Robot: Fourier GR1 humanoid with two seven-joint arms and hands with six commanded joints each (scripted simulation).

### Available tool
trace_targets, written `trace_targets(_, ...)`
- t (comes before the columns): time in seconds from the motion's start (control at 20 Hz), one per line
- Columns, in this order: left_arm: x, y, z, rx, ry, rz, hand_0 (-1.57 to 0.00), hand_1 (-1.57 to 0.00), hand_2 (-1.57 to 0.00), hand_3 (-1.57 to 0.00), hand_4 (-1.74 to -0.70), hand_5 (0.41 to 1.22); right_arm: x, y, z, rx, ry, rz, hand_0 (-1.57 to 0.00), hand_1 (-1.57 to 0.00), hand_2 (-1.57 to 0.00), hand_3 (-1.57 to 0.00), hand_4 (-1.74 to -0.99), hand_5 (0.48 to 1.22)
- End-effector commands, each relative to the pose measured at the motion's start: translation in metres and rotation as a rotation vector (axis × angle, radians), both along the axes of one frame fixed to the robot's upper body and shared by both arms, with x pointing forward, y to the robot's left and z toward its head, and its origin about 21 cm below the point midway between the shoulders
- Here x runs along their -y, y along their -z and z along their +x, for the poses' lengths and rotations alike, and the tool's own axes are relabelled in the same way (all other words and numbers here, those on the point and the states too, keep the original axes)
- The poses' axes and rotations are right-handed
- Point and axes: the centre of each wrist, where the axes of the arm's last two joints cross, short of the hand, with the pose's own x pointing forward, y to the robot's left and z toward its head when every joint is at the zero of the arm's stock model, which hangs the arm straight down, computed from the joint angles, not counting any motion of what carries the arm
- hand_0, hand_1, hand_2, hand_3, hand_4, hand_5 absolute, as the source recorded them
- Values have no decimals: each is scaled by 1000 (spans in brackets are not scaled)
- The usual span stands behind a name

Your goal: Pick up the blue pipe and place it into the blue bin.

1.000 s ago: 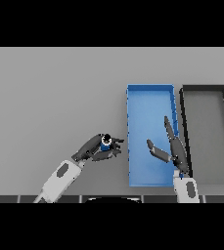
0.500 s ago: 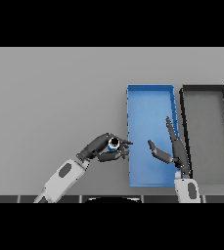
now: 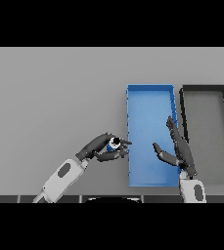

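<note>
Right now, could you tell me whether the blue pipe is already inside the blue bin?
Not yet. The blue pipe is held in the left hand, just outside the left wall of the blue bin.

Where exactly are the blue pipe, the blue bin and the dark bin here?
blue pipe (image 3: 113, 143), head view, on its round end between the left hand's fingers.
blue bin (image 3: 150, 110), head view, on its bare floor.
dark bin (image 3: 206, 117), head view, on its grey floor.
</note>
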Motion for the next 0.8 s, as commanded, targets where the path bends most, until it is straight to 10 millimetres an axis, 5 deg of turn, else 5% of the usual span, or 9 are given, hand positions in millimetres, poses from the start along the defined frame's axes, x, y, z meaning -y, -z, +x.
trace_targets(0.0,4,-1,-1,-7,5,4,-1570,-1570,-1570,-1497,-1741,1220,0,-9,2,4,-74,29,1,1,1,1,-1212,589)
trace_targets(0.15,3,-3,2,-5,5,5,-1571,-1571,-1571,-1494,-1741,1221,6,-48,7,31,-265,26,1,1,1,1,-1282,537)
trace_targets(0.4,0,-2,2,18,6,10,-1571,-1571,-1571,-1487,-1741,1221,-19,-97,16,12,-516,-72,1,1,1,1,-1306,502)
trace_targets(0.75,4,-2,4,13,25,-3,-1571,-1571,-1571,-1488,-1741,1221,-70,-117,39,28,-730,-204,1,1,1,1,-1253,529)
